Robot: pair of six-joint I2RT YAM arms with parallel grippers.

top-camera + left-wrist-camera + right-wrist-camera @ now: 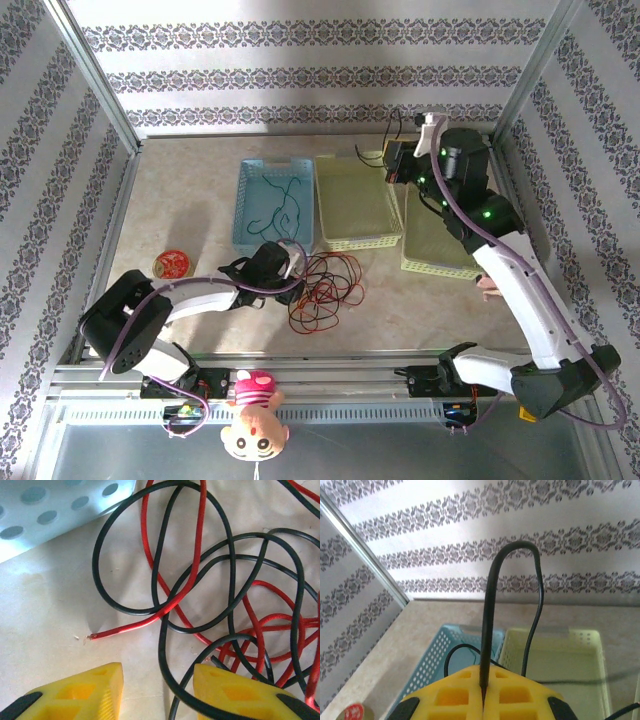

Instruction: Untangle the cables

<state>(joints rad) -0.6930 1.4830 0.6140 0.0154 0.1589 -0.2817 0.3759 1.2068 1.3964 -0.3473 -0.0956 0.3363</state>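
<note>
1. Hovering just near of the blue basket (65, 530), the left claw (157, 680) stands partly open and grips nothing. One loop of the black cable (95, 555) is raised off the table (45, 605) and passes over the claw's near-side finger.
2. The red cable (199, 530) and the black cable lie knotted together just right of this claw, between the two arms. The left arm is by far the nearer.
3. The red cable's bare end lies just ahead of the claw's far-side finger. From there the strand runs rightward into the knot, so its long axis points away from the claw.
4. Black loops cross the red strand a little way in. A pull on the end would likely drag them along.
5. The basket wall stands close on the far side and leaves little room there.
6. The right claw (483, 672) is raised at the far right over the yellow baskets (355, 200). It is closed tight on a dark cable (490, 605), which rises, arches and drops; black or green, I cannot tell.
7. A green cable (283, 205) lies in the blue basket.
8. A red disc (173, 263) and a doll (255, 425) sit well apart.
</note>
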